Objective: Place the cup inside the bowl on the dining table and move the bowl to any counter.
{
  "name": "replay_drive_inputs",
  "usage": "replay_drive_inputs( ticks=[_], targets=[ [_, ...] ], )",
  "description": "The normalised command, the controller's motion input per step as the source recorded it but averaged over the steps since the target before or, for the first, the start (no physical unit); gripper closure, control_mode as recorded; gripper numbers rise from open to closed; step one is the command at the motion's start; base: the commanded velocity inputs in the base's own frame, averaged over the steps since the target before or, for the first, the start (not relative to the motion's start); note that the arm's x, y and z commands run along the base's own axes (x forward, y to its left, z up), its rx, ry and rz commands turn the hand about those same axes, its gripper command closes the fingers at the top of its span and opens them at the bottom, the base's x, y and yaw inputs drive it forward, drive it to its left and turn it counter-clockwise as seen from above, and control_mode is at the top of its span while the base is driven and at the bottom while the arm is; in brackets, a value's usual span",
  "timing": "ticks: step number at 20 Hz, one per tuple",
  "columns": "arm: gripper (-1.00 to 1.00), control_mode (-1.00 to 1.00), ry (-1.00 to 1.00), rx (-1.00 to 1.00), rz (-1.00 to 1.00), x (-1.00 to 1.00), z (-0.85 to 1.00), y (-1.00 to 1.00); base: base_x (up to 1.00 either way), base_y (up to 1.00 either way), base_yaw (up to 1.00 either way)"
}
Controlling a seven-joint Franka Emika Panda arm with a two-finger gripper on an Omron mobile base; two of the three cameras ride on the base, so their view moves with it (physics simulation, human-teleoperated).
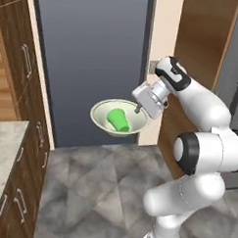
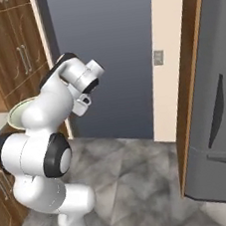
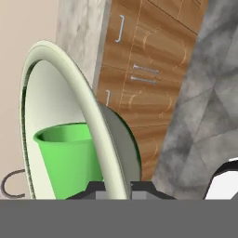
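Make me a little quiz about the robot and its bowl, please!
1. True or false: the cup is inside the bowl.
2. What holds the bowl up in the air? A) the counter B) the fingers C) the floor
3. Fill in: the fingers pinch the bowl by its ____.

Key:
1. True. The green cup lies in the bowl.
2. B. The fingers are shut on the bowl, which hangs above the floor, beside the counter and not on it.
3. Rim. The hand view shows the rim running down between the fingers.
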Motion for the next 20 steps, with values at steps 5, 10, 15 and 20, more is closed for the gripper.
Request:
replay_drive_inputs(
  ticks=[5, 10, 15, 20],
  targets=[
    [1.00, 1.00, 0.00, 0.00, 0.00, 0.00, 0.00, 0.00, 0.82, 0.04, 0.44],
    [1.00, 1.00, 0.00, 0.00, 0.00, 0.00, 0.00, 0.00, 0.25, 0.07, 0.65],
    [1.00, 1.00, 0.00, 0.00, 0.00, 0.00, 0.00, 0.00, -0.48, 0.85, 0.59],
    [1.00, 1.00, 0.00, 0.00, 0.00, 0.00, 0.00, 0.00, -0.02, 0.64, 0.56]
  ],
)
